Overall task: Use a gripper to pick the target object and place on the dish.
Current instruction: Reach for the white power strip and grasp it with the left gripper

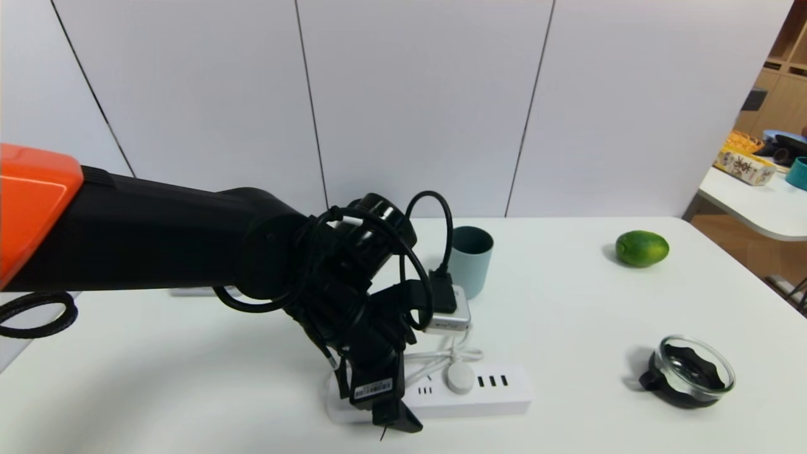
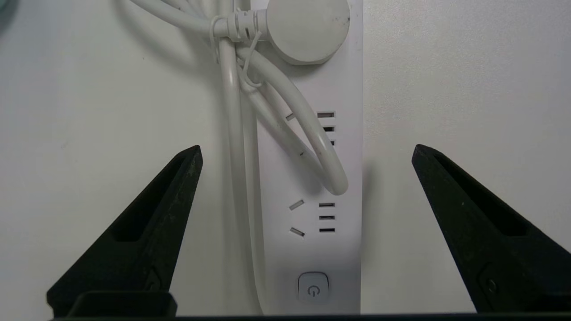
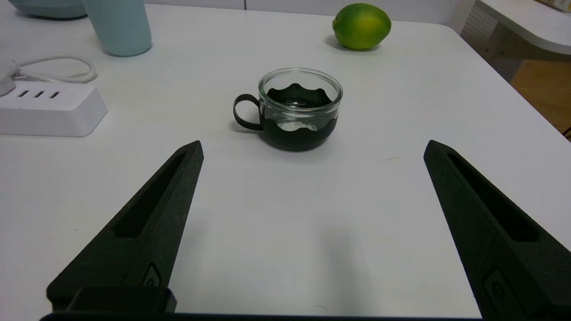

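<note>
head view, glass cup [image 1: 693, 372] empty, left pincer [image 2: 307, 154] spread over power strip [image 2: 321, 187]

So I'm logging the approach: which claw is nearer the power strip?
Left. The left claw hangs open right over the power strip, fingers either side. The right claw sits open off to its side.

White rectangular table [image 1: 567, 302], bearing a long white plastic power strip [image 1: 479, 394] near the front edge, a tall blue-grey cup [image 1: 470, 260] behind it, a green lime [image 1: 642, 248] toward the far right corner, a clear glass cup with black base [image 1: 692, 371] at right.
</note>
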Robot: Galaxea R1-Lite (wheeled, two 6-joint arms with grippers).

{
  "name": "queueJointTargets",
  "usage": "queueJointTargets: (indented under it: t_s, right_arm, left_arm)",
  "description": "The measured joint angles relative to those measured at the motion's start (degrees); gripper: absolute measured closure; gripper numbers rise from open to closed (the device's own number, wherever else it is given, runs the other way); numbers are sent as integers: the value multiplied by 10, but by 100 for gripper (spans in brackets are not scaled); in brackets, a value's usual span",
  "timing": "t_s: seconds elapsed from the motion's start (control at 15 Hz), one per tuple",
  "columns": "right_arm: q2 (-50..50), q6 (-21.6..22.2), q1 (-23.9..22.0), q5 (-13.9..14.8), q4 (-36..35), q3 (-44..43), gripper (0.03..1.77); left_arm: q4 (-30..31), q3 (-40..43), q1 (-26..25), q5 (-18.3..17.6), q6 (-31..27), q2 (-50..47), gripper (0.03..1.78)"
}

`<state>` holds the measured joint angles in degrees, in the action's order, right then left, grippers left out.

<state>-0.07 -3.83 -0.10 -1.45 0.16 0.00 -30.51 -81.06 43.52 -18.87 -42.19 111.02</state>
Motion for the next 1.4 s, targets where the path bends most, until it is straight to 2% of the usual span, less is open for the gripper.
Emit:
queueJointTargets:
  t_s: [1.07,1.13,1.33,1.4]
  right_arm:
    - [0,0,0,0,0,0,9]
    - [0,0,0,0,0,0,9]
    - [0,0,0,0,0,0,9]
    - [0,0,0,0,0,0,9]
  left_arm:
    - [2,-40,21,-3,0,58,12]
    - [1,-40,21,-2,1,59,23]
    - [0,-40,21,-3,1,60,73]
    - [-1,-40,21,-4,0,60,82]
